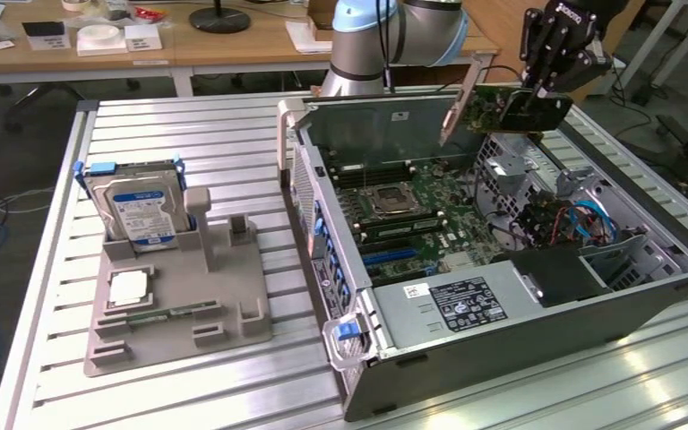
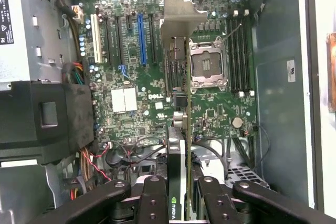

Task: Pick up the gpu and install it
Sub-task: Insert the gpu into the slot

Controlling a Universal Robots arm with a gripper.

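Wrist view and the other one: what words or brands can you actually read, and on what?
"DELL": on the green main board.
"NVIDIA": on the graphics card, along its edge.
Too blurred to read: power supply label, hard drive label.

The arm (image 1: 430, 31) is built of silver-grey tubes and pale blue joint caps. The tool (image 1: 544, 87) is black, its linked fingers (image 2: 152, 203) studded with round screws.

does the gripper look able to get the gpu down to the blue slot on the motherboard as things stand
Probably yes: the gripper holds the gpu above the open case, and the wrist view shows the blue slot bare, with no card or cable across it.
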